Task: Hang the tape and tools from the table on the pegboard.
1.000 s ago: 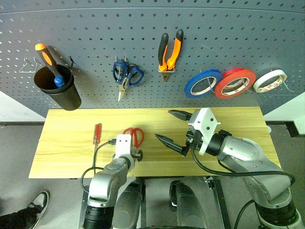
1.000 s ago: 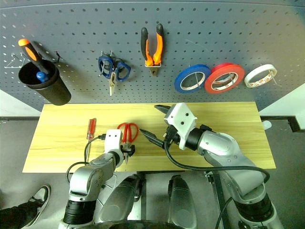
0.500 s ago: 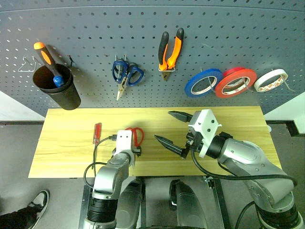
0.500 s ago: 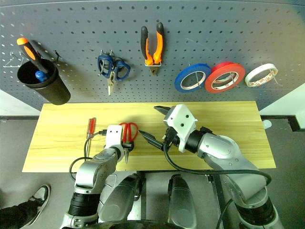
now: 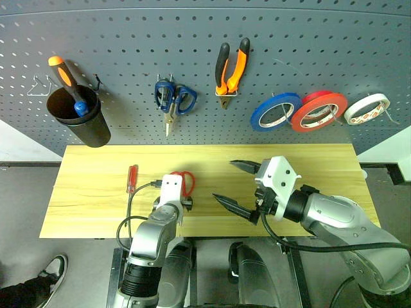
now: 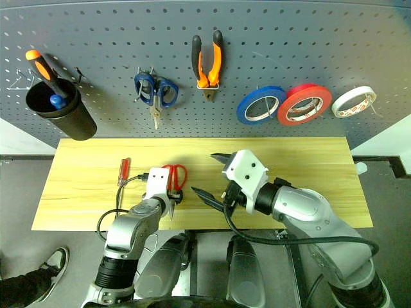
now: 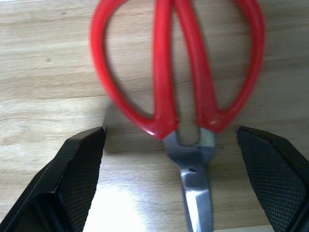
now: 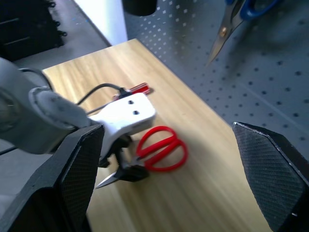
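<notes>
L to R: screwdriver (image 5: pixel 131 178) lies flat on table (image 5: pixel 90 212), slim, light. Red scissors (image 7: pixel 178 77) lie flat just ahead of your left gripper (image 7: pixel 169 181), jaws spread, empty. Stiff, thin steel (slippery); pinch at pivot. Right gripper (image 5: pixel 236 186) wide apart, empty.
</notes>
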### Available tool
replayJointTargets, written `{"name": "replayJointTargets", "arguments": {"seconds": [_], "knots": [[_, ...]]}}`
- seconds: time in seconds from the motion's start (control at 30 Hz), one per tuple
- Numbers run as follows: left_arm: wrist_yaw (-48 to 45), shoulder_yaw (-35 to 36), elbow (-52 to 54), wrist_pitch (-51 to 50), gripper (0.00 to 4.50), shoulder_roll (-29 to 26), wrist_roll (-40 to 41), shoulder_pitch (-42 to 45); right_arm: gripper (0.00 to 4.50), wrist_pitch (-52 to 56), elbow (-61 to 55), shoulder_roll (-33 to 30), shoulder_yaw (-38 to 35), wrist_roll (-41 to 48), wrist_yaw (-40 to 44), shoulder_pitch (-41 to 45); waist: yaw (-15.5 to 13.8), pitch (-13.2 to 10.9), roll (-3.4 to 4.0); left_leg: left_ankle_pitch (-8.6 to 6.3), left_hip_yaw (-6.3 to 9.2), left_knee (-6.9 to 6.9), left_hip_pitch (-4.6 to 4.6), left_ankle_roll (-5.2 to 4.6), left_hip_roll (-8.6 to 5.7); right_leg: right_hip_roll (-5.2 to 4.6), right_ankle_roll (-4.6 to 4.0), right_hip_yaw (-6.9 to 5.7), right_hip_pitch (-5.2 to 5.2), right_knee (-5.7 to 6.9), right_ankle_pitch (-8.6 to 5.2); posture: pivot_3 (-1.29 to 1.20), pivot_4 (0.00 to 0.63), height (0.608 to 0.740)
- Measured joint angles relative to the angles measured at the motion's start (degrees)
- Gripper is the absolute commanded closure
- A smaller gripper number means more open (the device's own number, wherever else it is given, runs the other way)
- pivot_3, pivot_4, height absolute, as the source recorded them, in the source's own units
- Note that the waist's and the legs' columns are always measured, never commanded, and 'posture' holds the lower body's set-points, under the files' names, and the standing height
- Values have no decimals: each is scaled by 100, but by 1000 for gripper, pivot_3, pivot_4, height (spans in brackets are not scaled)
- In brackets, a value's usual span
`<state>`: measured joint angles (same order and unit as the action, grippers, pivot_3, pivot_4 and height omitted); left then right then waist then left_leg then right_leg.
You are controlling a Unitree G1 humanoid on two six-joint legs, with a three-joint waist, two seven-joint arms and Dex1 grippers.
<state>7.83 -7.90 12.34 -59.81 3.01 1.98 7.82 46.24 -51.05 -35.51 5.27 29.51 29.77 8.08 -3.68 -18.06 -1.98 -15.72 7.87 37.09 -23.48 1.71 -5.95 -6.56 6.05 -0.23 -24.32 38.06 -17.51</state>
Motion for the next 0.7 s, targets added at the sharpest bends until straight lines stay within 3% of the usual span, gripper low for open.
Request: {"name": "replayJointTargets", "arguments": {"seconds": [0.7], "knots": [[-168,-99,-59,-11,0,-6,-135,26,41,68,-105,-550,-10,-137,-23,-431,-4,-4,8,-15,0,-1,5,-26,-1,-2,7,0,8,-5,1,-4,386,725]]}}
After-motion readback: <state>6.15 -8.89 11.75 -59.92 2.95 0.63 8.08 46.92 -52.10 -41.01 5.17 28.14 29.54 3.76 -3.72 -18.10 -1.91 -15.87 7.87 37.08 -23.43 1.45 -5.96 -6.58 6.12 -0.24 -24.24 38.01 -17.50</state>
